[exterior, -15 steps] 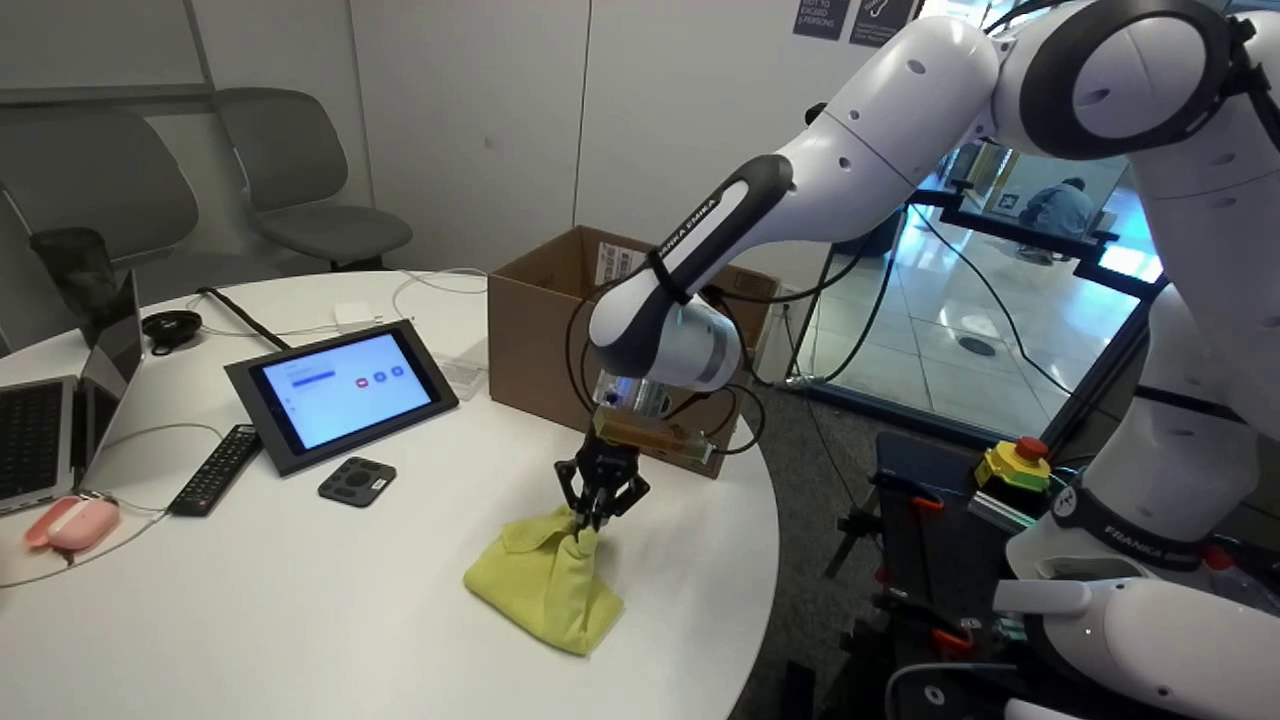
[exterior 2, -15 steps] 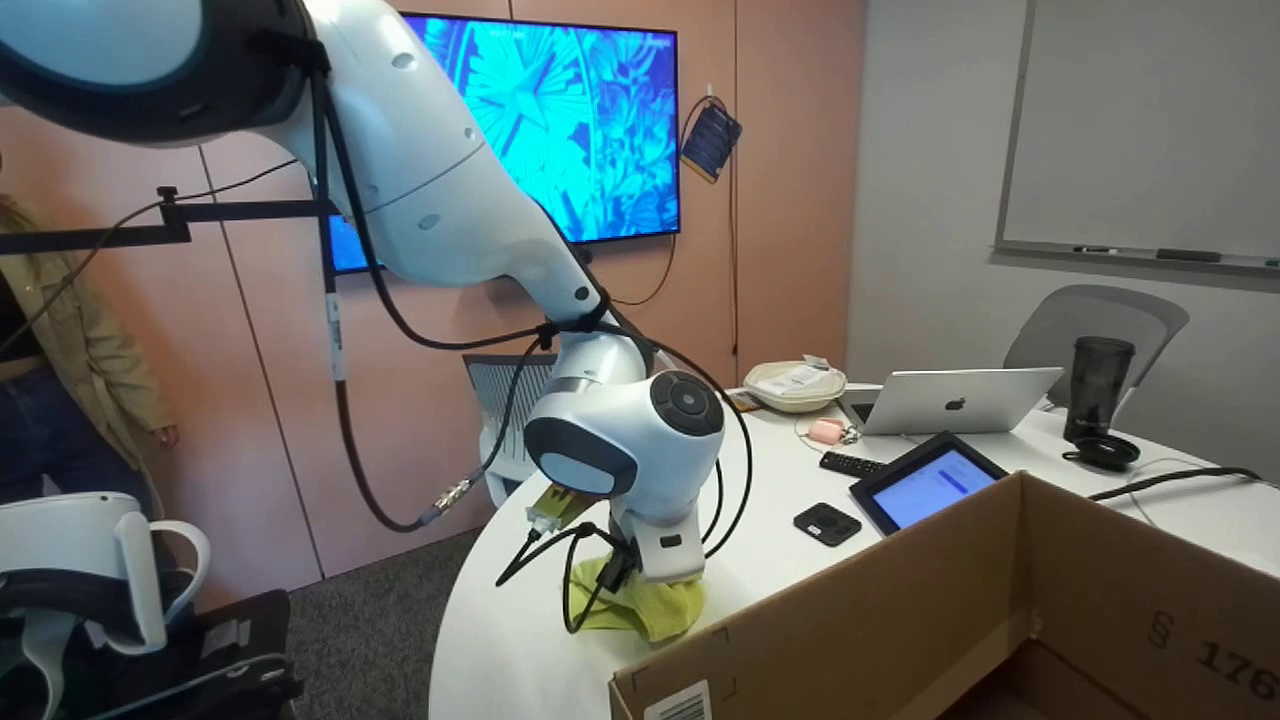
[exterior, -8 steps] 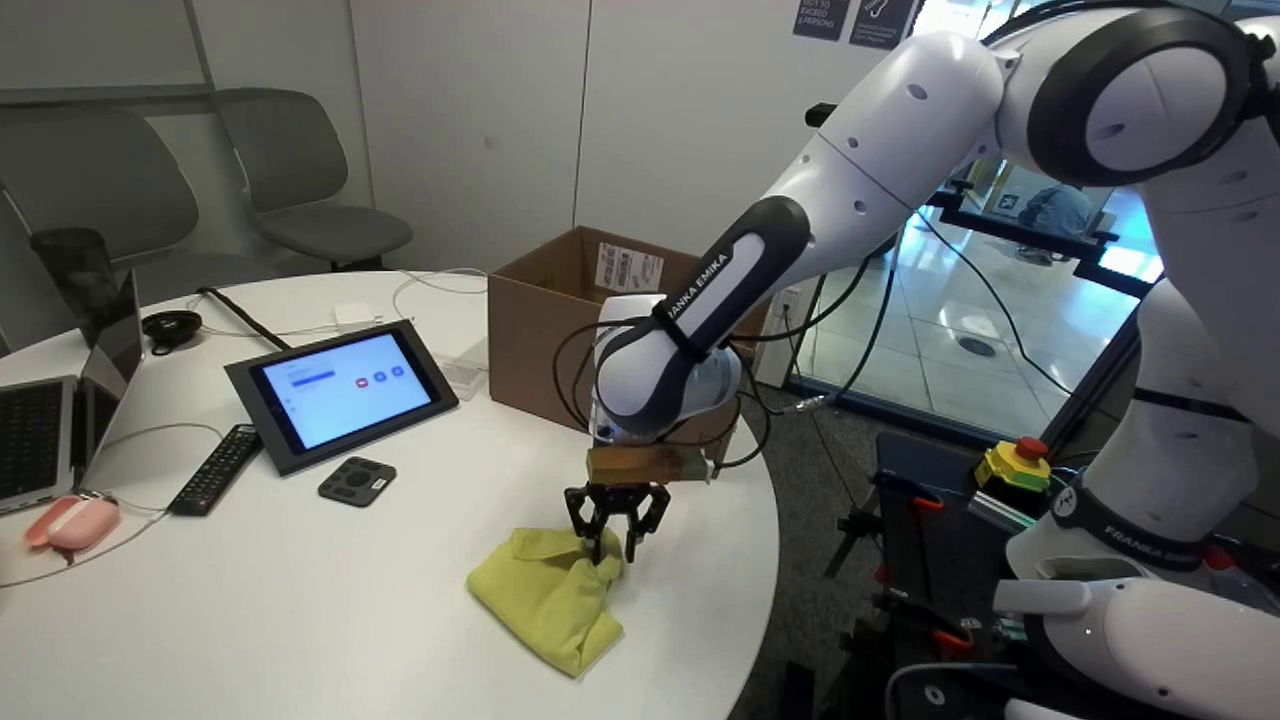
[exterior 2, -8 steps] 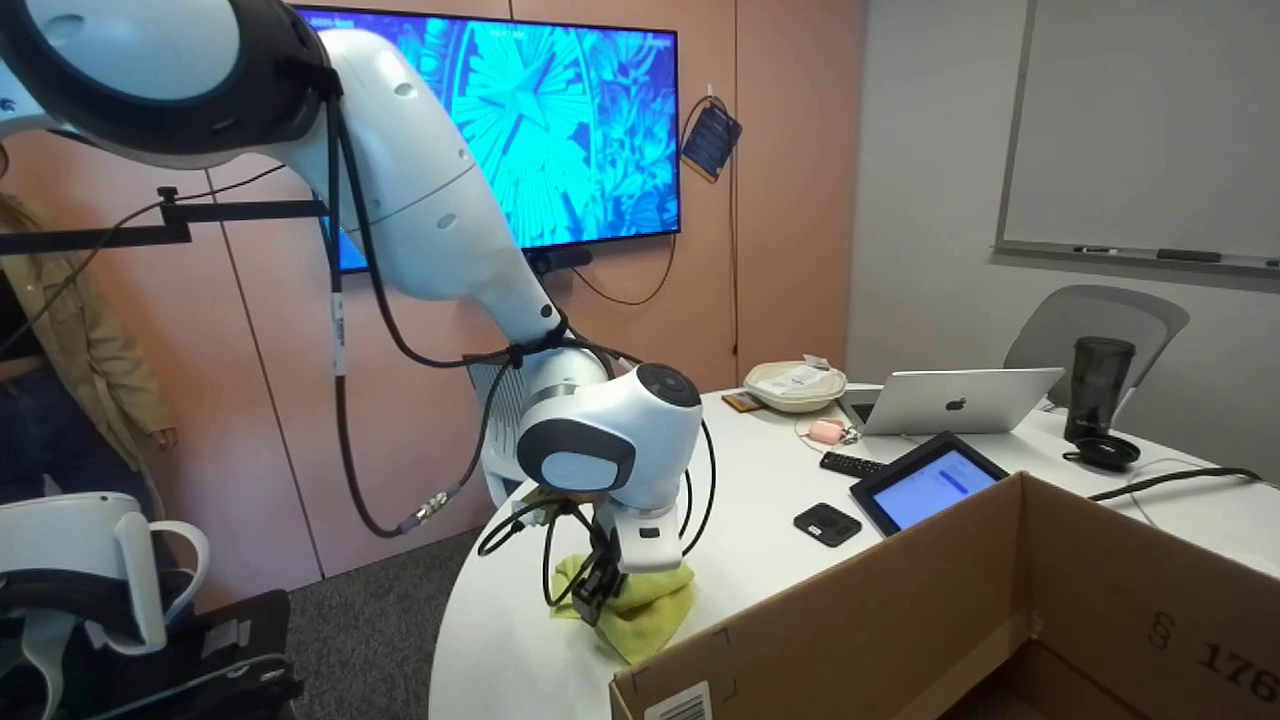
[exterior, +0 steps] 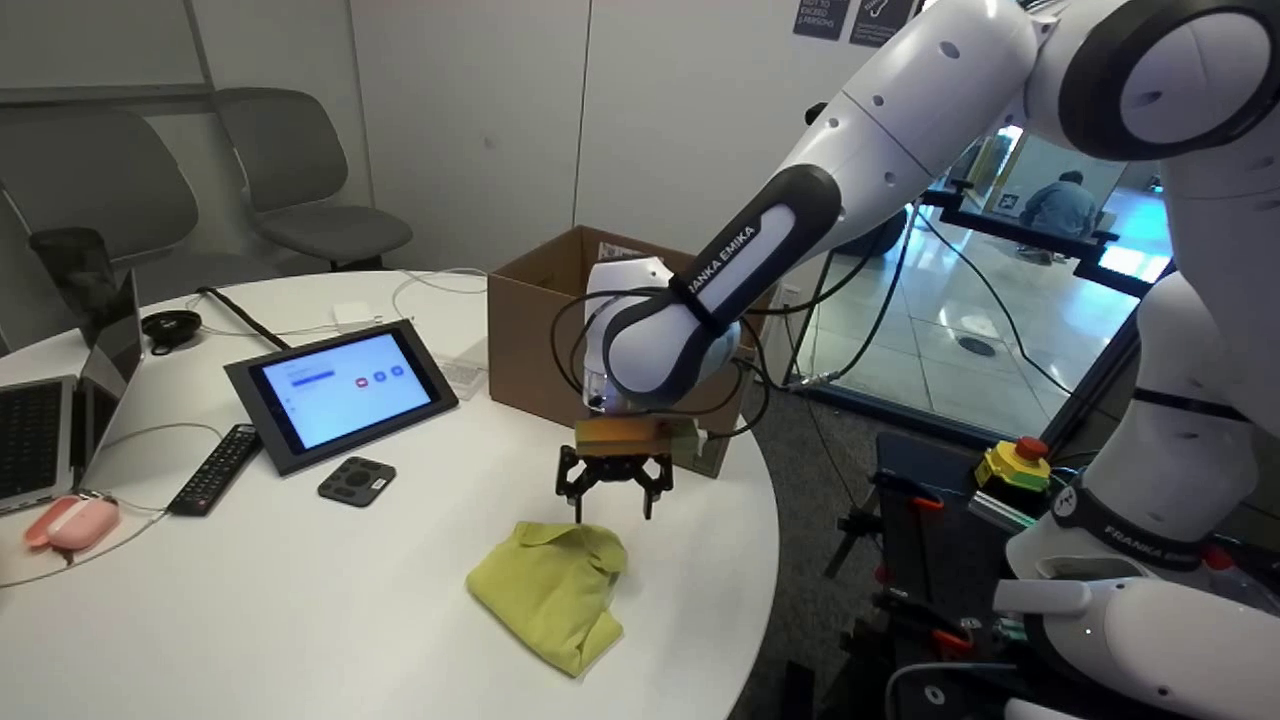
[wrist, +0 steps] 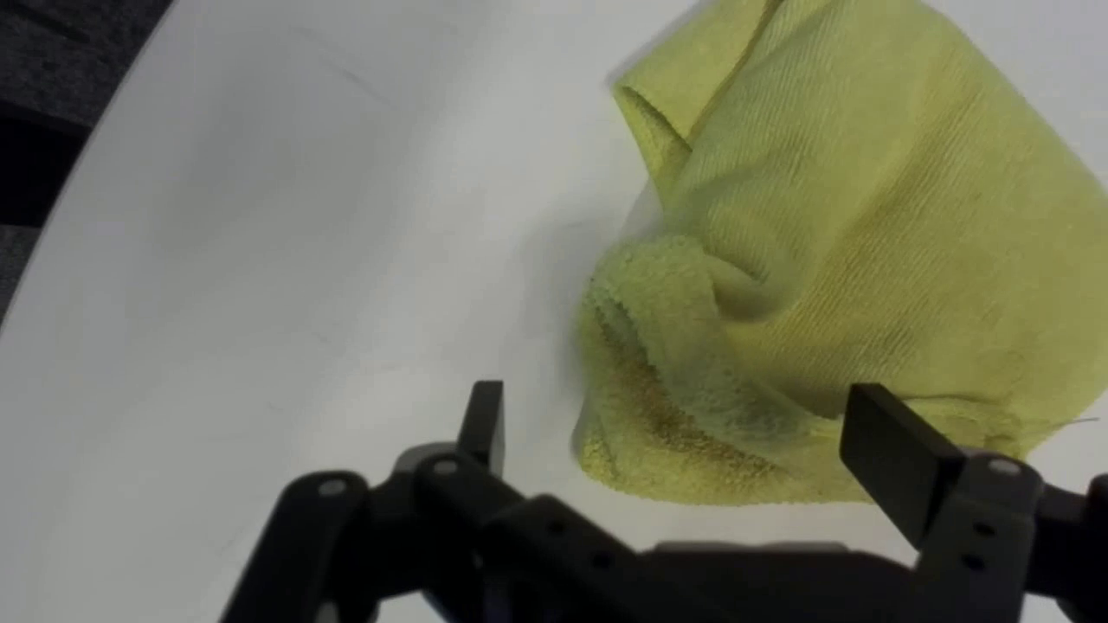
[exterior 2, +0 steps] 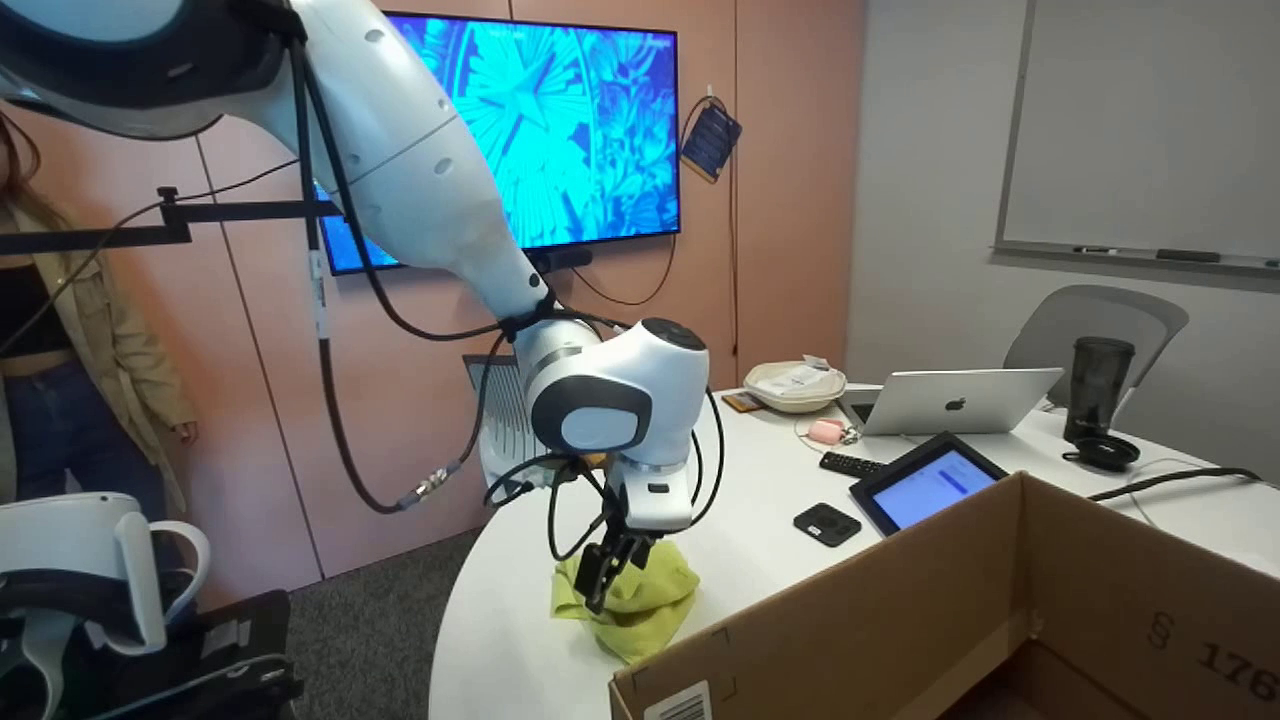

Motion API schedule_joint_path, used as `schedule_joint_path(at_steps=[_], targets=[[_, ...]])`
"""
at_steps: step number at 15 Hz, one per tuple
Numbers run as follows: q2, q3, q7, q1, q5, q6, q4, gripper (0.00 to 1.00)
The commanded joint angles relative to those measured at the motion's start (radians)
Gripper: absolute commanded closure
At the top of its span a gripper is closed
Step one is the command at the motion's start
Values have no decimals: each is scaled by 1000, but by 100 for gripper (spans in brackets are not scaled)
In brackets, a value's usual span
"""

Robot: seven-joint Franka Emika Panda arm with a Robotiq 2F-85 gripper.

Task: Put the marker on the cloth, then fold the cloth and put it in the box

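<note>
One gripper hangs partly over the cloth, fingers wide apart, box nearby, tablet plus remote further off.

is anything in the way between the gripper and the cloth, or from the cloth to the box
Nothing visible stands between the open gripper and the cloth. Into the box, only its cloth-side wall is in the way; the cloth would probably need lifting over it.

- Your arm was rounded and white with black bands.
- You could read FRANKA EMIKA lettering, pale on dark.
- Your black cables looped, one with a silvery connector.
- Your black gripper showed round grey screw heads.
</note>
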Motion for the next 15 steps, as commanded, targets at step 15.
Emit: schedule_joint_path(at_steps=[15], targets=[[131, 151, 337, 44, -24, -109, 214, 0]])
